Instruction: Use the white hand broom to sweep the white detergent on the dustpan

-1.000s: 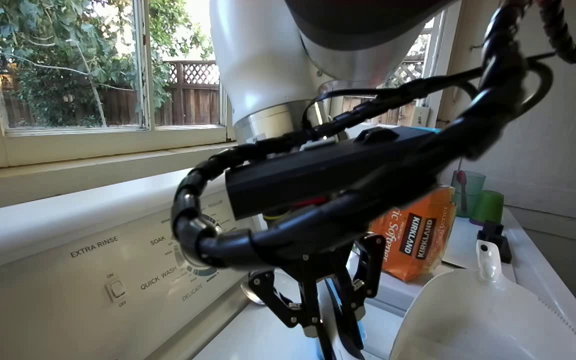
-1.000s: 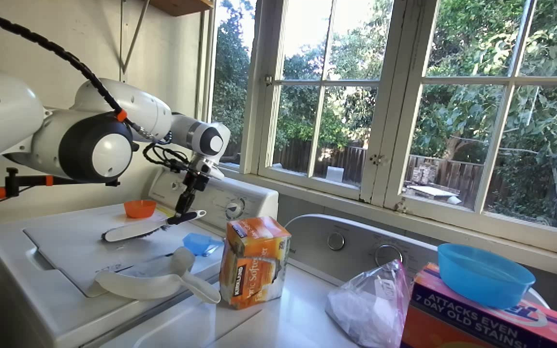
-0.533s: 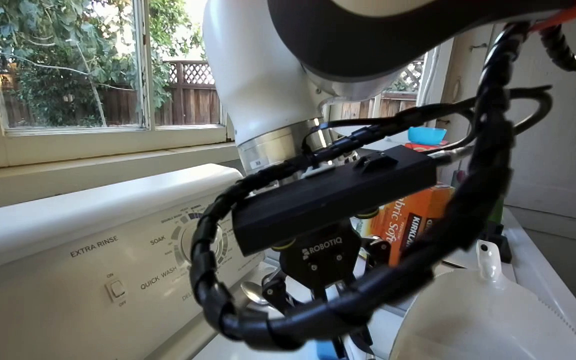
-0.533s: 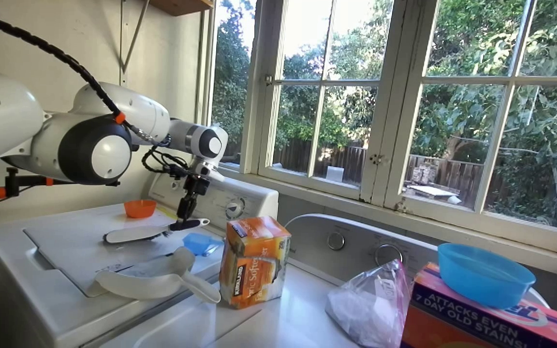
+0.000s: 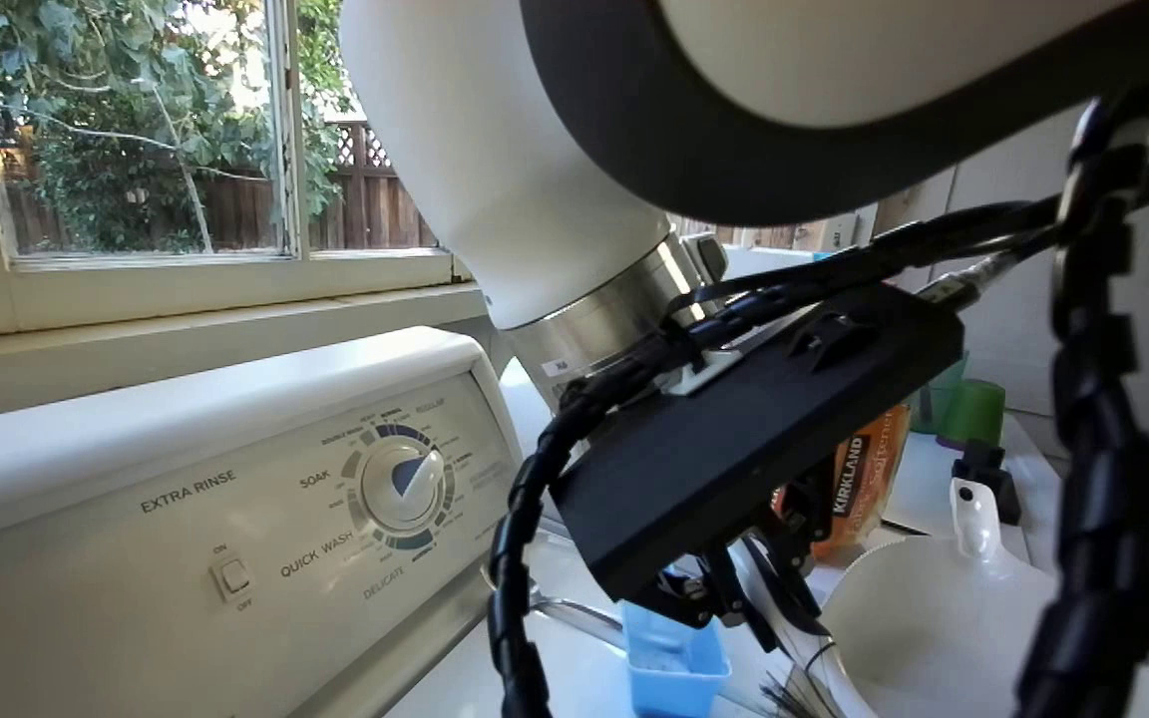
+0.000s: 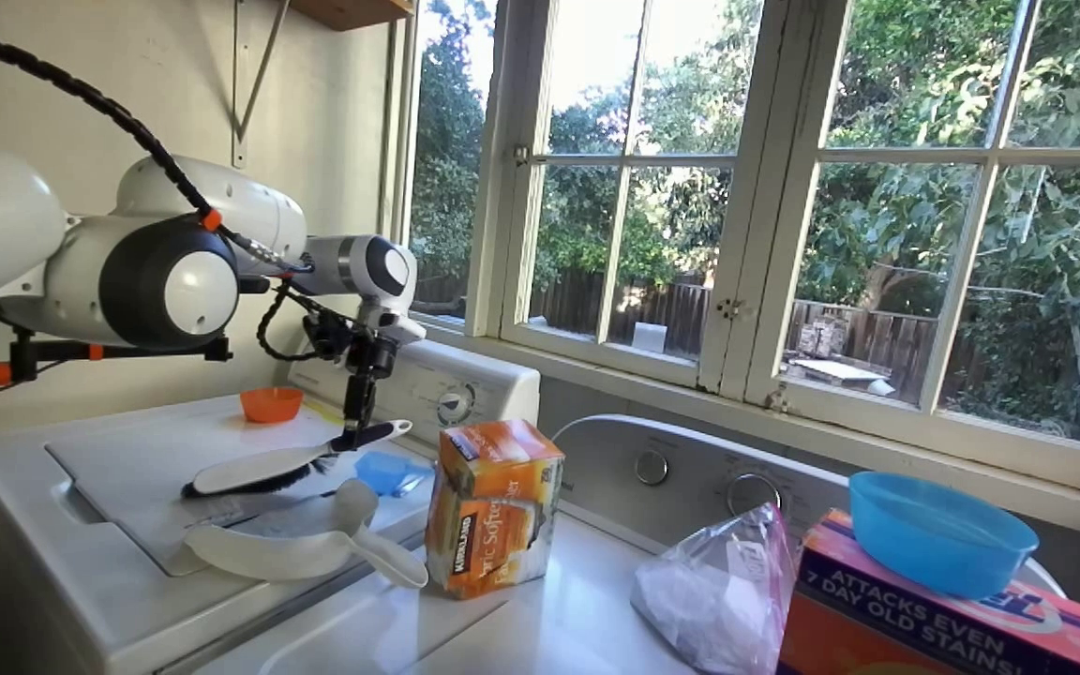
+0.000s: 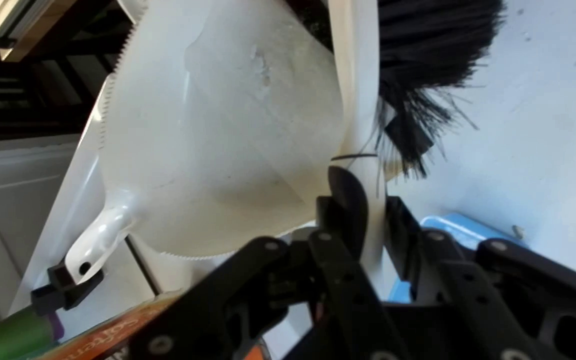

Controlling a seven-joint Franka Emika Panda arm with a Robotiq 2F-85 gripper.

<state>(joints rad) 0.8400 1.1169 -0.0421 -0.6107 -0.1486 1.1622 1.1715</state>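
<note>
My gripper (image 7: 360, 215) is shut around the handle of the white hand broom (image 7: 354, 100), which has black bristles. In an exterior view the gripper (image 6: 351, 433) points down and holds the broom (image 6: 259, 469) tilted, bristles low near the washer lid. The white dustpan (image 7: 208, 150) lies beside the broom; it also shows in both exterior views (image 5: 934, 618) (image 6: 268, 561). In the wrist view the broom head overlaps the dustpan's edge; contact cannot be told. White detergent is hard to make out; a faint pale patch (image 7: 260, 65) shows in the dustpan, and small specks on the lid.
A blue container (image 6: 385, 472) stands near the gripper, with a metal spoon (image 5: 579, 613) beside it. An orange bowl (image 6: 271, 405) is at the back of the lid. A Kirkland box (image 6: 493, 511) stands by the dustpan handle. The washer's control panel (image 5: 265, 519) rises behind.
The gripper has tilted and moved toward the dustpan. The broom has swung with it, its head now closer to the dustpan and more bristles showing. The dustpan has not moved.
</note>
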